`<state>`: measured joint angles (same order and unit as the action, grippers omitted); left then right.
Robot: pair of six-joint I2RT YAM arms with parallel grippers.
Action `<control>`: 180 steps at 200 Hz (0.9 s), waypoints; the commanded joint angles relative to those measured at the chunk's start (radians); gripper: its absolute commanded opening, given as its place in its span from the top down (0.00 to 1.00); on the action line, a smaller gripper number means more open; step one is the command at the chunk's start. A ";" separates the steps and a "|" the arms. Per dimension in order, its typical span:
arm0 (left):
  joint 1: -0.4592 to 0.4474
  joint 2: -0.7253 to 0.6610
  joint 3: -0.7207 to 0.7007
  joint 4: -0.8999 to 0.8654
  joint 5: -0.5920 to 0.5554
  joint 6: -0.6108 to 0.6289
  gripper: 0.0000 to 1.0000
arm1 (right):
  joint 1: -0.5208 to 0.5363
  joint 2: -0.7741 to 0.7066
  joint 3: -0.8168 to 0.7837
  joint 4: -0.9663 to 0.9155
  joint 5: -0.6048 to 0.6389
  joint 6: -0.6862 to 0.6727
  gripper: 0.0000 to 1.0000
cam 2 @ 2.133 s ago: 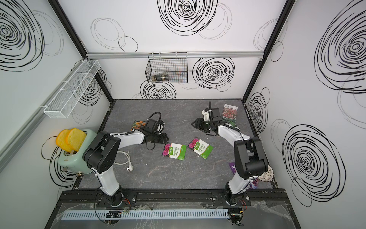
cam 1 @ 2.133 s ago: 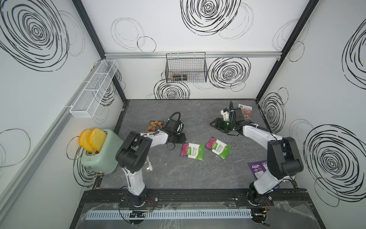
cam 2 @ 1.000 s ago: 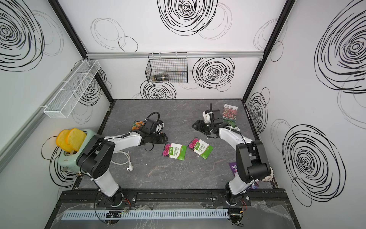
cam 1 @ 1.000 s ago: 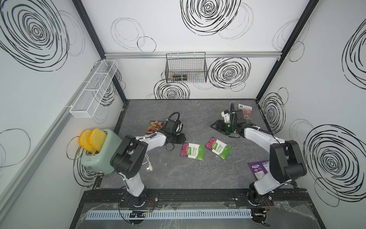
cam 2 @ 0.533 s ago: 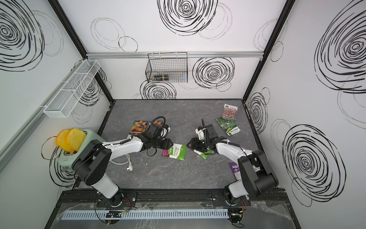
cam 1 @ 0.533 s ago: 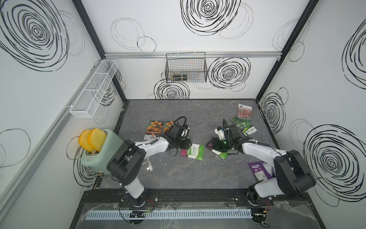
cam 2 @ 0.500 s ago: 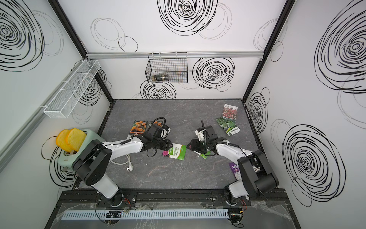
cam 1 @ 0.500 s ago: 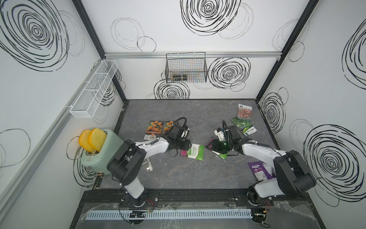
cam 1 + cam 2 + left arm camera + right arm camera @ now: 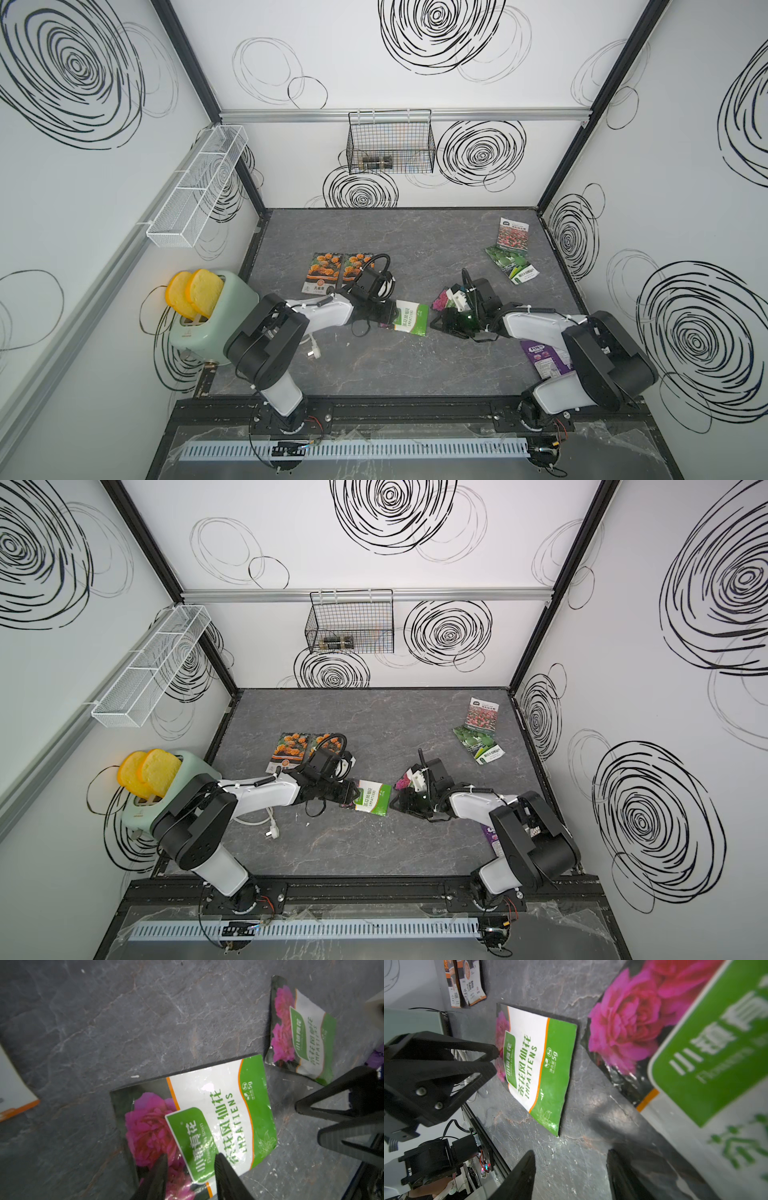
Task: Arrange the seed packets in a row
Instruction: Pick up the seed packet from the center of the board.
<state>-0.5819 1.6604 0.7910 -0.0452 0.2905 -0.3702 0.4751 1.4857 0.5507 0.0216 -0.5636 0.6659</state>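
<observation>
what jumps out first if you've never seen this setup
The mint toaster with two yellow toast slices at the left edge of the table pops first. Mid-table, the left gripper sits over one pink-flower packet, the right gripper beside its twin. Black swirls cover the walls.

Left jaws at green-white packet (image 9: 411,318) edge; orange-flower pair (image 9: 323,272) adjacent.
</observation>
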 commanded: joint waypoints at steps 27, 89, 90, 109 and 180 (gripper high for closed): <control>0.010 0.052 -0.048 0.069 0.019 0.017 0.61 | 0.029 0.117 -0.025 0.109 -0.008 0.065 0.43; 0.004 0.084 -0.024 0.060 0.025 0.024 0.63 | 0.042 0.223 -0.026 0.264 -0.030 0.107 0.51; 0.004 0.084 -0.024 0.060 0.025 0.024 0.63 | 0.042 0.224 -0.027 0.266 -0.031 0.108 0.51; 0.002 0.085 -0.017 0.056 0.027 0.024 0.63 | 0.042 0.248 -0.019 0.315 -0.046 0.105 0.68; 0.020 -0.050 0.154 -0.046 0.078 -0.040 0.58 | 0.016 0.083 0.057 0.234 -0.045 0.059 1.00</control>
<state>-0.5777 1.7008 0.8532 -0.0467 0.3321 -0.3660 0.5079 1.6794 0.5663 0.3401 -0.6380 0.7475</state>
